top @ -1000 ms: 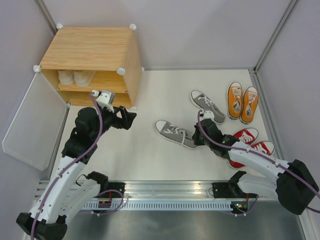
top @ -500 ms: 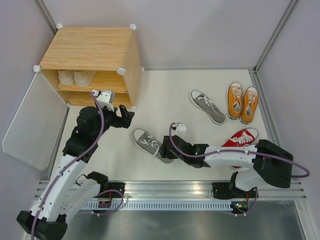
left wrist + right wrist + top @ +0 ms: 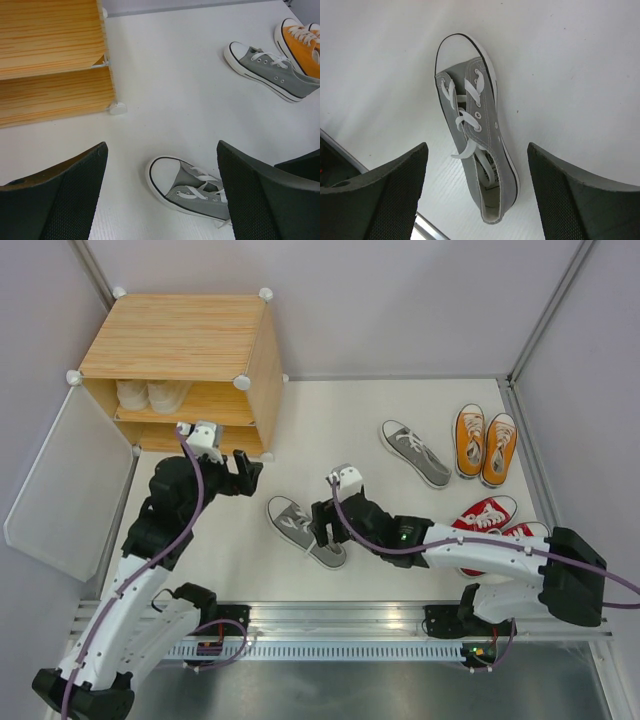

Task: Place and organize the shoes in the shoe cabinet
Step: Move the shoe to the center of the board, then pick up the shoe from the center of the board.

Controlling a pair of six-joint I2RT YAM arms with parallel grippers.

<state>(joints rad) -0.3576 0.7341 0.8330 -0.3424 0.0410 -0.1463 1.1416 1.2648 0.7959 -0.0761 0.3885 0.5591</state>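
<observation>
R gripper [image 3: 322, 531] hangs wide-open, empty, over grey lace-up canvas sneaker [image 3: 472, 131], which lies toe toward L gripper [image 3: 246, 471], also open & empty by light-wood cube cabinet [image 3: 180, 335], prob. for its pickup.

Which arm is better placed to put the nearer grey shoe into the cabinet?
Left, probably. The left gripper hangs open between the nearer grey shoe and the shoe cabinet, right by its open front. The right gripper is open above that shoe, but its arm is stretched far from its base.
</observation>
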